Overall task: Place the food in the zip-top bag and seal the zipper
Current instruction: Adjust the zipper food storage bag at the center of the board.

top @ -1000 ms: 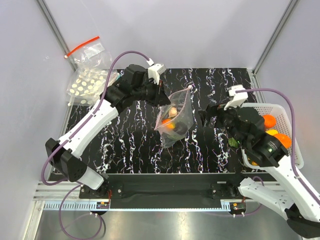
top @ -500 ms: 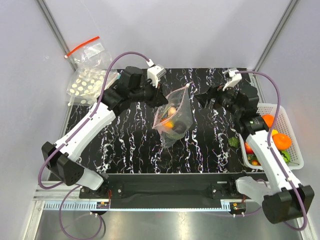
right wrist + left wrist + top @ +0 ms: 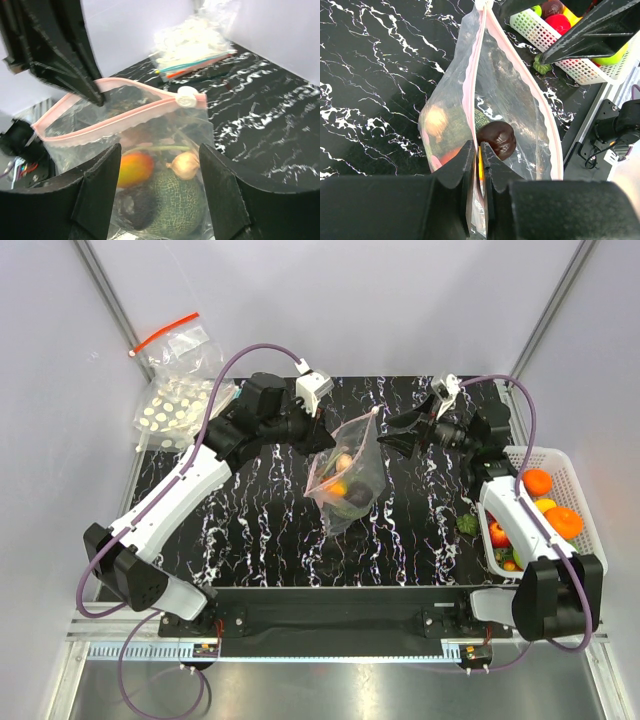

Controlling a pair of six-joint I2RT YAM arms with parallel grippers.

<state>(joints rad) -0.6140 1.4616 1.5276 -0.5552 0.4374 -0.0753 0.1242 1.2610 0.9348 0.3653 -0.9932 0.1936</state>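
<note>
The clear zip-top bag (image 3: 350, 478) hangs above the black table, its mouth open. My left gripper (image 3: 318, 436) is shut on the bag's mouth edge; in the left wrist view its fingertips (image 3: 479, 148) pinch one pink zipper strip (image 3: 469, 85). Inside the bag lie the dark green bumpy lump (image 3: 200, 205), the orange-red piece (image 3: 134, 167), a pale bulb (image 3: 185, 165) and a dark brown piece (image 3: 497, 139). My right gripper (image 3: 396, 436) is open and empty, just right of the bag; in the right wrist view (image 3: 160, 150) its fingers frame the bag's side below the zipper (image 3: 120, 117).
A white basket (image 3: 592, 532) of round fruits stands at the right edge, and a small green piece (image 3: 467, 524) lies on the table beside it. The stacked bags with white dots (image 3: 175, 410) and a clear bag with a red strip (image 3: 180, 340) lie at the back left.
My right arm has swung from over the basket up and left to the bag's right side. My left gripper still holds the bag in nearly the same place.
</note>
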